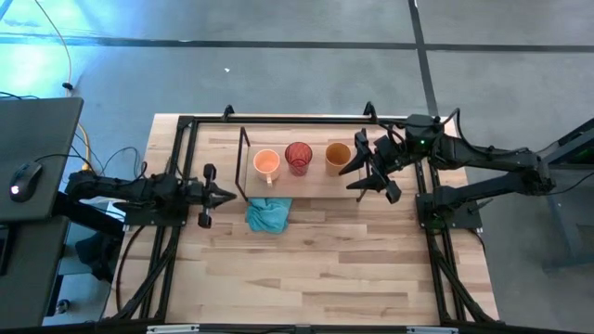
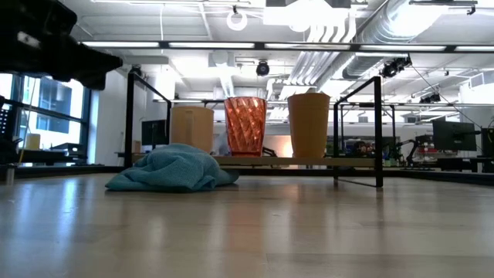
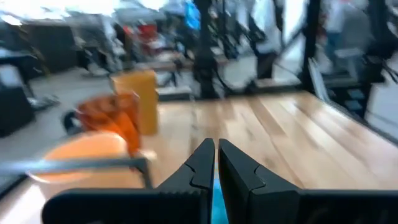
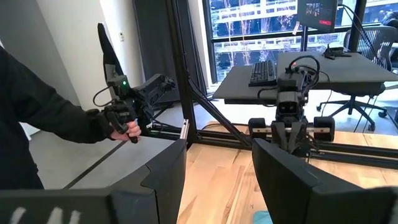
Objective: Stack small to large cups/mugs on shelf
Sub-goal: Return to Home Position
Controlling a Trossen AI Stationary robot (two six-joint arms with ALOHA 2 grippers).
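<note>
Cups in a row on shelf (image 1: 314,186), left to right: mug (image 1: 266,164), red cup (image 1: 298,157), tumbler (image 1: 338,156); left gripper (image 1: 225,195) left of shelf, jaws together; right gripper (image 1: 358,163) beside tumbler, jaws apart.

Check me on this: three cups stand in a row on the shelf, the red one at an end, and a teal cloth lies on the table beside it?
Not quite: the high view shows the red cup in the middle, between the light orange mug and the amber tumbler. The three do stand on the shelf, with the teal cloth on the table beside it.
</note>
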